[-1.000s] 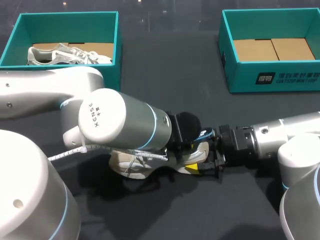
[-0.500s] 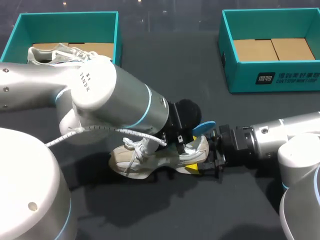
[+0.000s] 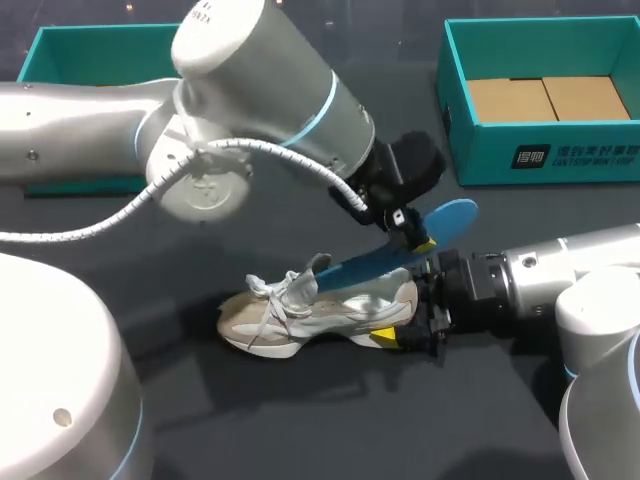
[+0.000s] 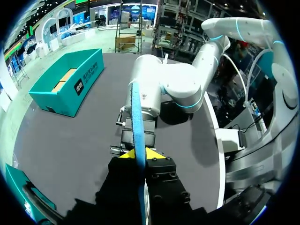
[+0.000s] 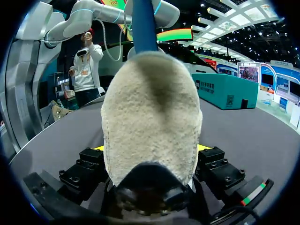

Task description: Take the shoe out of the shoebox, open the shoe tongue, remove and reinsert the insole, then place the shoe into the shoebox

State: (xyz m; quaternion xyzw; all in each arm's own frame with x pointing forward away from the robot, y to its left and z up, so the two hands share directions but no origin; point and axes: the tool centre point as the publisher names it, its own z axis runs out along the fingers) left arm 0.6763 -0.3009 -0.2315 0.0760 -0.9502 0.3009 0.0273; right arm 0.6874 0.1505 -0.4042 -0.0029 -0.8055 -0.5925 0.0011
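The shoe [image 3: 320, 318] stands upright on its sole on the counter [image 3: 300, 420], about midway along it and nearer the near edge than the far one. Its long axis runs parallel to that near edge, toe toward the counter's left side and heel toward the right. The right hand [image 3: 412, 326] is clamped on the heel from both sides. In the right wrist view the fleecy heel [image 5: 151, 117] fills the gap between the two yellow tips.

The blue insole [image 3: 400, 250] slants up out of the shoe's opening. Its front end is down by the laces and its heel end is raised toward the far right corner. The left hand [image 3: 415, 238] pinches it near the raised end. In the left wrist view the insole [image 4: 137, 117] stands edge-on, squeezed between the fingers [image 4: 154, 153].

Two teal shoeboxes sit at the far corners. The right box [image 3: 540, 165] shows its cardboard floor, and the left box [image 3: 40, 50] is mostly behind the left arm [image 3: 270, 90].

A second ago the left arm lay low over the shoe. Half a second ago only a short blue tip showed above the heel. Now that arm is raised and drawn toward the far edge, and most of the insole is out. The shoe and right hand have not shifted.
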